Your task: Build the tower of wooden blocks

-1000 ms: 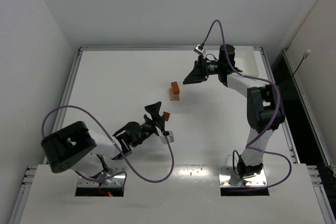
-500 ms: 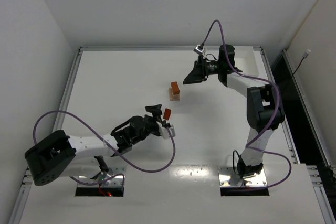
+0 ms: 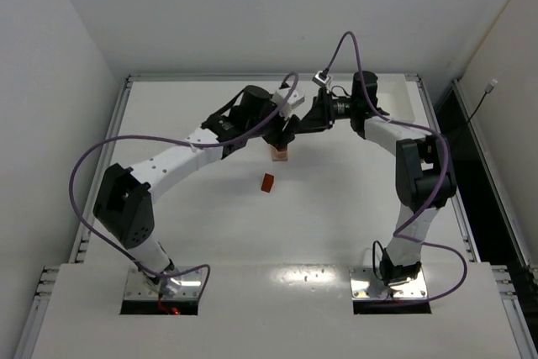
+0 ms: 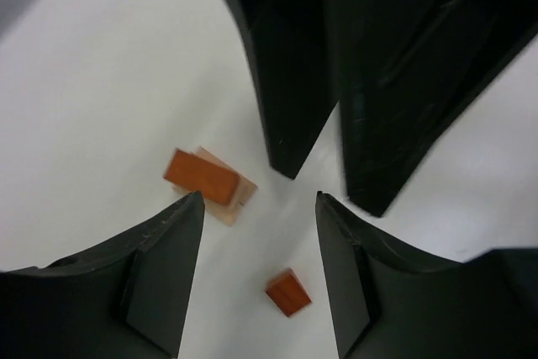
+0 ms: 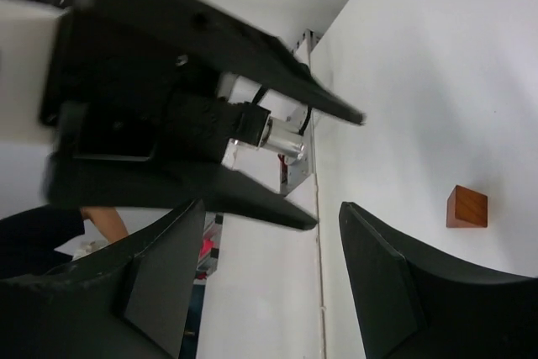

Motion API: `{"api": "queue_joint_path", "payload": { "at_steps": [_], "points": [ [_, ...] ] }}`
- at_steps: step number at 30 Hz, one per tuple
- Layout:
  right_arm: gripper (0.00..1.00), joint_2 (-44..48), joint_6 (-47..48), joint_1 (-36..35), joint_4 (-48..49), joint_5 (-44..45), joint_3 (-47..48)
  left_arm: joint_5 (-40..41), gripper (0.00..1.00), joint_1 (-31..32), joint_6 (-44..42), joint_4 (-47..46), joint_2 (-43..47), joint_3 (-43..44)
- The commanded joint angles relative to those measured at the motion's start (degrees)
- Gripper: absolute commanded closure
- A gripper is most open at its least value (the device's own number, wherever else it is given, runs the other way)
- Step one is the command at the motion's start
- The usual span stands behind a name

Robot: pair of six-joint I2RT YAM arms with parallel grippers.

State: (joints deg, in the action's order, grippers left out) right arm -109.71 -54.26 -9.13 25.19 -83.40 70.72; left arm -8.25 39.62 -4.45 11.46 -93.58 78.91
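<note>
Left gripper (image 4: 259, 199) and right gripper (image 5: 271, 205) both spread empty by the tower (image 4: 210, 182), a loose red block (image 4: 287, 292) lies near; it looks light, rigid and smooth, so I'd pinch its flat sides.

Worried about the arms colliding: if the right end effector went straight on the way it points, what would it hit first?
Most likely the left end effector, open and directly ahead in the right wrist view; the gap between them is unclear.
</note>
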Motion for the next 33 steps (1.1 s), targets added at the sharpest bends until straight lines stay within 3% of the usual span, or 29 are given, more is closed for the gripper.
{"api": "queue_joint_path", "payload": {
  "at_steps": [1, 5, 10, 19, 33],
  "points": [
    [0.38, 2.4, 1.2, -0.2, 2.5, -7.7, -0.2, -6.3, 0.48, -3.0, 12.3, 11.5, -1.3, 2.9],
    [0.38, 2.4, 1.2, 0.3, 3.0, -7.7, -0.8, -7.4, 0.48, -3.9, 14.7, 13.9, -0.5, 0.5],
    [0.38, 2.9, 1.2, 1.5, 3.0, -7.7, -1.4, 3.3, 0.45, -1.7, 16.1, 13.9, 2.2, -6.1],
    [0.38, 3.5, 2.8, 7.2, 0.8, -5.0, -3.1, 14.4, 0.45, 0.5, 20.3, 12.9, -1.2, -11.7],
    [0.38, 5.0, 3.3, 10.8, 0.1, -5.6, -6.0, 11.2, 0.49, 2.2, 21.8, 9.6, -5.1, -12.2]
  ]
}}
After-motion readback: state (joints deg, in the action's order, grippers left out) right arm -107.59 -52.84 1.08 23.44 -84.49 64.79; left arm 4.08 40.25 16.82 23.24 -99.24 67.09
